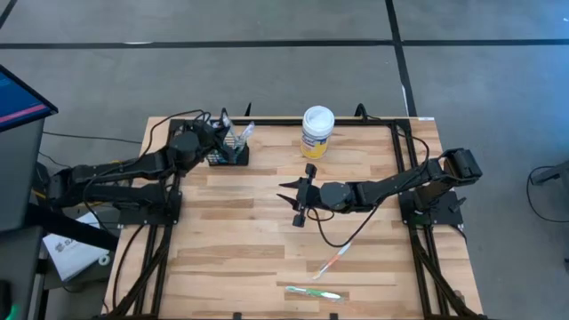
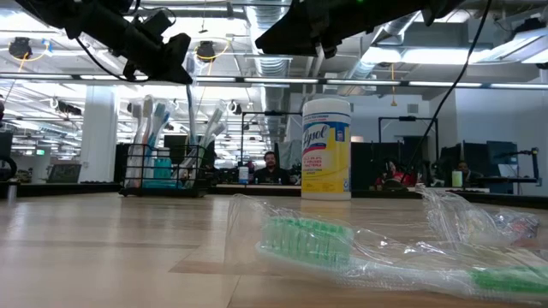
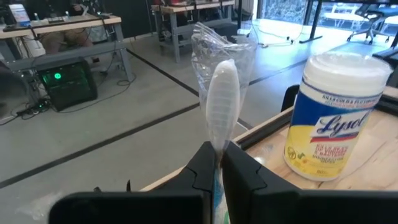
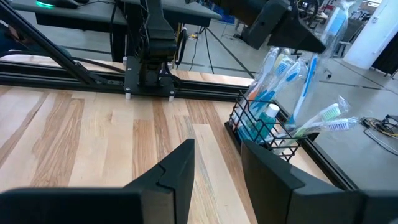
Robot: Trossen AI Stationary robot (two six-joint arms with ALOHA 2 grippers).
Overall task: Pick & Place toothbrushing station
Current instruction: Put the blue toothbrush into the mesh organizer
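High view: black wire-mesh basket (image 1: 229, 153) stands upper left of centre, near the table's (image 1: 249, 240) far edge, w/ several wrapped toothbrushes upright inside. Left gripper (image 1: 233, 133) is at the basket, fingers pinched tight on a wrapped white toothbrush (image 3: 222, 102), seen head-up betw. the pads in the left wrist view. Right gripper (image 1: 296, 203) hangs mid-frame over bare wood, fingers apart, nothing betw. them; in the right wrist view the basket shows upper right, well beyond its fingertips. Lysol tub (image 1: 316, 132), white lid and yellow label, stands top centre, right of the basket, apart from it. Two more wrapped brushes lie lower right of centre: an orange-tipped one (image 1: 336, 258) and a green one (image 1: 313, 293) near the bottom edge; the green one fills the low view's foreground. Low view: basket at left, tub at centre.
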